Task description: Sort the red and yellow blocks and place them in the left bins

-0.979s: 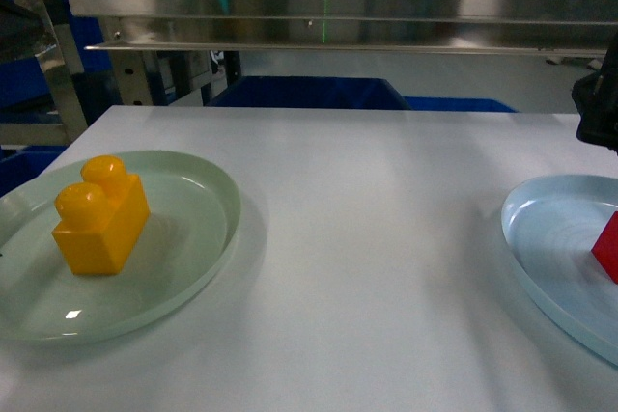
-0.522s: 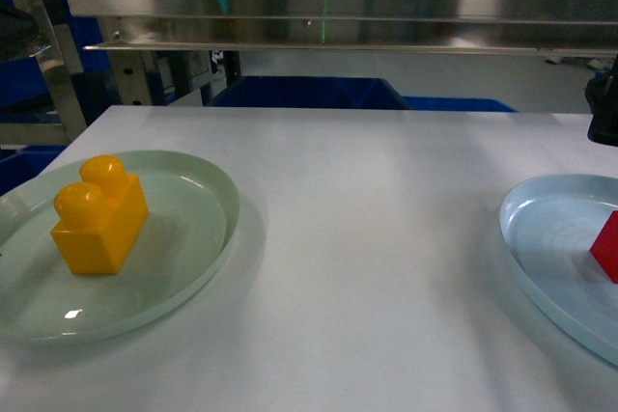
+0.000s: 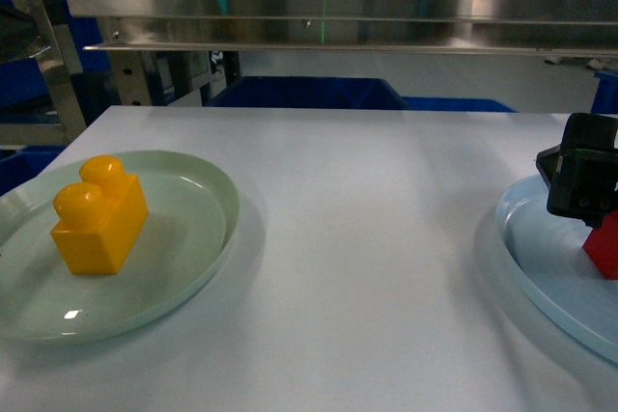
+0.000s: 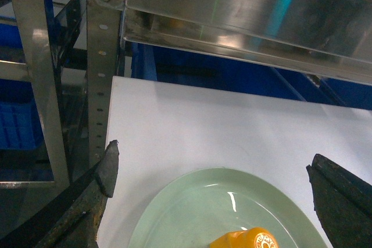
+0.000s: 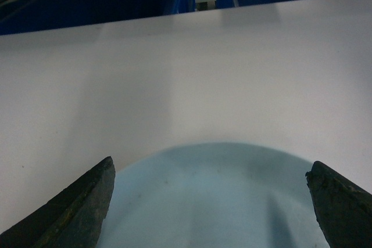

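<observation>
The yellow block (image 3: 99,214), with two round studs, stands on a pale green plate (image 3: 193,267) at the table's left. One stud of the yellow block (image 4: 251,239) shows at the bottom of the left wrist view. My left gripper (image 4: 215,169) hangs open above that green plate (image 4: 192,207), holding nothing. A corner of the red block (image 3: 604,248) shows at the right edge on a light blue plate (image 3: 541,258). My right arm's black wrist (image 3: 584,178) hovers just above it. The right gripper (image 5: 212,175) is open over the blue plate (image 5: 215,201); the red block is hidden there.
Dark blue bins (image 3: 309,93) stand behind the table's far edge, below a steel shelf (image 3: 328,7). A steel rack post (image 4: 102,62) and another blue bin (image 4: 17,126) stand left of the table. White tabletop (image 3: 377,238) lies between the two plates.
My right arm has come down and leftward from the upper right edge to just over the blue plate, partly covering the red block. The yellow block has not moved.
</observation>
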Available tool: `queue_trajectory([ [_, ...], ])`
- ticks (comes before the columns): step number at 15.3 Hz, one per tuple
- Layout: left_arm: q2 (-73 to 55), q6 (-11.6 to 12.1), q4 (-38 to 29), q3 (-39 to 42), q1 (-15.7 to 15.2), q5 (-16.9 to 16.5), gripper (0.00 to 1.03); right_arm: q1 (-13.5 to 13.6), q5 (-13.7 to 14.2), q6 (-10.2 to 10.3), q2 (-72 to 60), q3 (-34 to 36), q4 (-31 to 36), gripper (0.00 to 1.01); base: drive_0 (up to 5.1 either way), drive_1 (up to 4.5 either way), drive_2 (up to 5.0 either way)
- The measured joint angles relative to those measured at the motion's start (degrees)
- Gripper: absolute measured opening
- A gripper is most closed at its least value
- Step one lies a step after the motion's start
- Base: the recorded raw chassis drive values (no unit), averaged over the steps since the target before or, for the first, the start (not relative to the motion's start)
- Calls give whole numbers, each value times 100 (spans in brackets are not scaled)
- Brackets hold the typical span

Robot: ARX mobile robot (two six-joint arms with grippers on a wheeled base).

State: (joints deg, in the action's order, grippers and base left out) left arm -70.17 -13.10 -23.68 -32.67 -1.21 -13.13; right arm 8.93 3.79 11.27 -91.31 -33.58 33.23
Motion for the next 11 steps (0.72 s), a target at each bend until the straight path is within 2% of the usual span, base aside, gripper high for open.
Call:
queue_trajectory([
  [2,0,-2,0,0,-2,2,98,2,76,-61,72,348,-81,98,0,0,0],
  [4,0,0,-2,0,0,0,98,57,330,-304,444,551,-81,98,0,0,0],
  [6,0,0,-2,0,0,0,98,225,455,-387,560,612,28,98,0,0,0],
  [8,0,0,0,0,0,0,98,273,544,-387,153,610,225,98,0,0,0],
  [9,0,-2,0,0,-2,0,98,284,680,-404,13,579,345,89,0,0,0],
  [10,0,0,0,0,-2,2,98,352,890,-400,-94,531,439,67,0,0,0],
  [11,0,0,2,0,-2,2,98,387,951,-380,-129,516,505,58,0,0,0],
])
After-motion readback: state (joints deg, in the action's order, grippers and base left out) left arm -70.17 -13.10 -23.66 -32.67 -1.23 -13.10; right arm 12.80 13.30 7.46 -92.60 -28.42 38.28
